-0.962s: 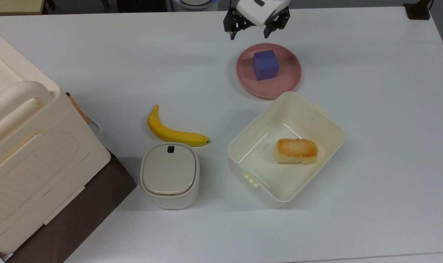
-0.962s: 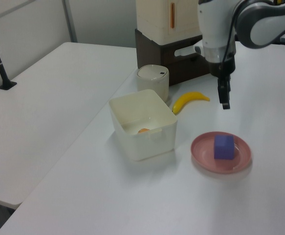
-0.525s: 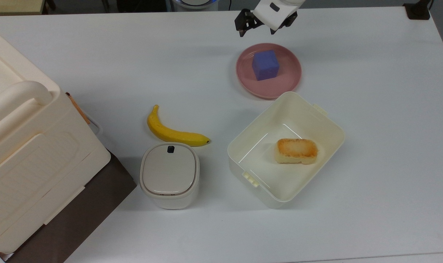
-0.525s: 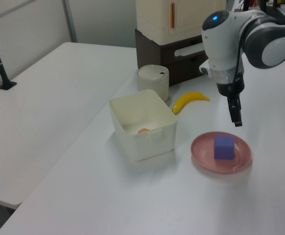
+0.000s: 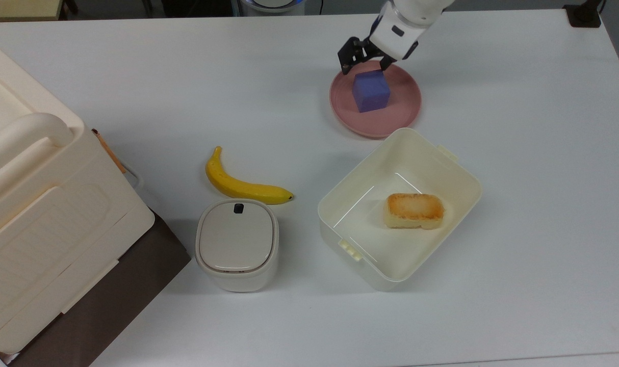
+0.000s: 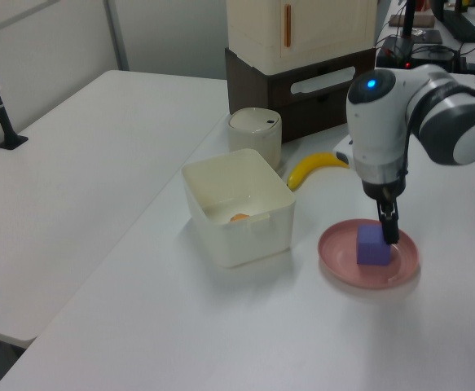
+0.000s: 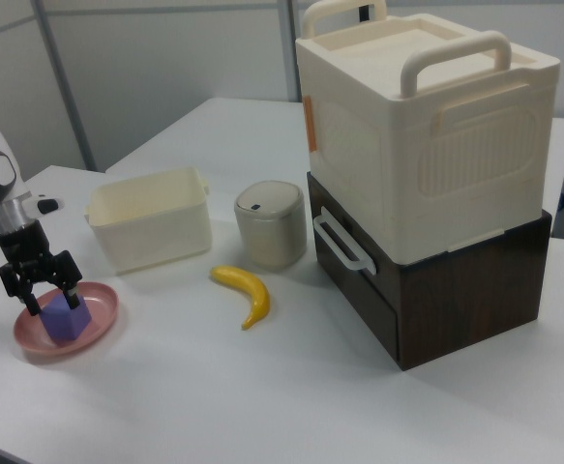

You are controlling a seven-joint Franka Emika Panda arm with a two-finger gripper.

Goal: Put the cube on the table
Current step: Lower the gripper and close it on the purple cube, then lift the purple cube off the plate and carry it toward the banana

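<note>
The blue-purple cube (image 5: 370, 90) (image 6: 373, 246) (image 7: 69, 317) stands on the pink plate (image 5: 404, 109) (image 6: 335, 252) (image 7: 103, 311), which rests on the white table (image 5: 544, 153). My gripper (image 5: 364, 66) (image 6: 390, 230) (image 7: 53, 300) is open and points down over the cube's far side in the top view. Its fingers are spread wider than the cube, with their tips at about the height of the cube's top. In the right view one finger stands on each side of the cube's upper part. Nothing is gripped.
A cream bin (image 5: 457, 168) holding a toasted bread block (image 5: 415, 210) sits right beside the plate. A banana (image 5: 243, 186), a lidded beige canister (image 5: 236, 243) and a large cream box on a brown base (image 5: 44, 214) lie toward the top view's left.
The gripper has come down from beyond the plate's far edge to the cube and stayed open. The cube and plate have not moved.
</note>
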